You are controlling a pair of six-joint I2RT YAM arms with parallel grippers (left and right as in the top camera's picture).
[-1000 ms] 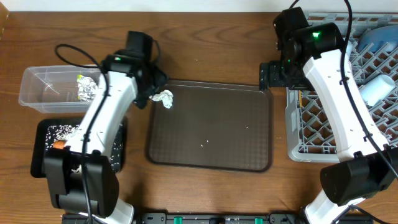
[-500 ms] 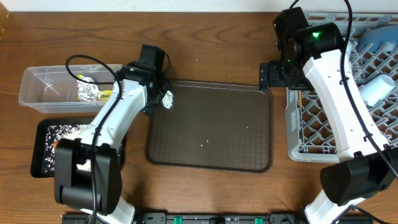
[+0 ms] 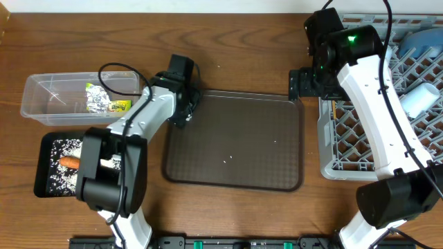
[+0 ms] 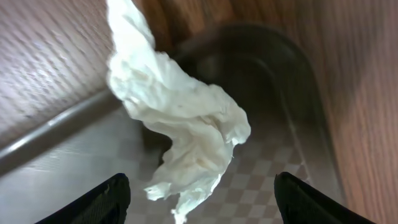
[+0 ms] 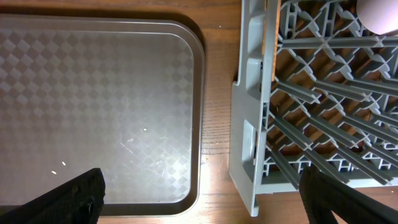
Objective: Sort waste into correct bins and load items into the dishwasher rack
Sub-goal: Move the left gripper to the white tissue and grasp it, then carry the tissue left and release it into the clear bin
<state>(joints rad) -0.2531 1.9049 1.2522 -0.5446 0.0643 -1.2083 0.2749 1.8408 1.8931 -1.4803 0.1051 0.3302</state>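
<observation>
Waste sorting is in hand: the white paper scrap [image 4: 180,124] is seen at the upper-left corner of the brown tray [image 3: 235,149], the left tool [image 4: 199,196] is held spread over it, seemingly not touching, and a descent, pinch and carry to the clear tub [image 3: 41,97] at left are judged needed.

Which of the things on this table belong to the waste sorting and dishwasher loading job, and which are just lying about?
Part of the job: white paper scrap, clear tub, yellow-green wrapper, black tray, rice, carrot, grey rack, light-blue cup, dark-blue bowl.

Just lying about: brown serving tray, wooden table.
</observation>
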